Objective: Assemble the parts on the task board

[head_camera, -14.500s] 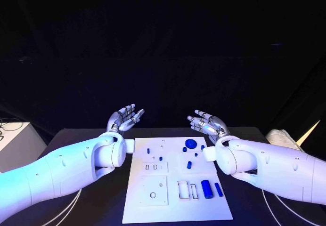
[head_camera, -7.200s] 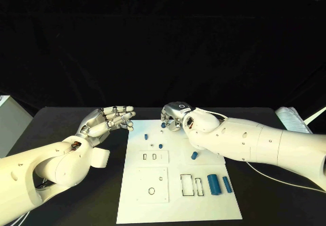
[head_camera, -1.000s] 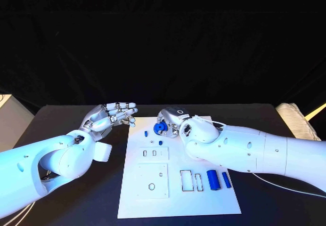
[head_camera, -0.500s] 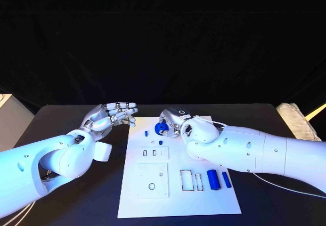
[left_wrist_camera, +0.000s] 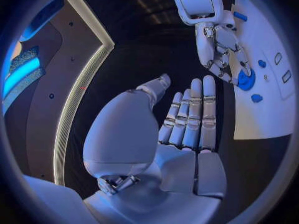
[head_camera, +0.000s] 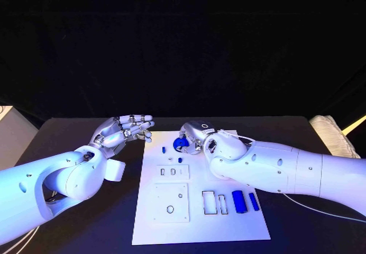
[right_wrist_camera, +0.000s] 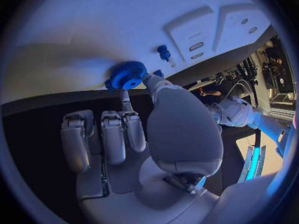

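In the head view, the task board (head_camera: 200,211) is seen lying lengthwise in the middle of the black table (head_camera: 76,211), with two blue cylinders (head_camera: 244,201) laid beside its rectangular slots at the near end and small blue pegs (head_camera: 180,160) standing further up. The right hand (head_camera: 195,138) is lowered over the board's far end, and a blue gear (head_camera: 180,143) is pinched in its fingertips just above the board, probably so that it can be seated there. The left hand (head_camera: 122,131) is held off the board's left edge, fingers extended and close together, nothing in it; it is judged to be kept clear of the work.

In the left wrist view, the left hand (left_wrist_camera: 187,119) is shown flat and empty, while the right hand (left_wrist_camera: 218,45) is seen across from it with the gear (left_wrist_camera: 245,79) at its fingertips, over the board (left_wrist_camera: 268,114).

In the right wrist view, the gear (right_wrist_camera: 127,74) is shown gripped between the thumb and a fingertip of the right hand (right_wrist_camera: 143,129), against the board's (right_wrist_camera: 93,35) white surface; whether it touches the board cannot be told. The remaining fingers are curled short of it.
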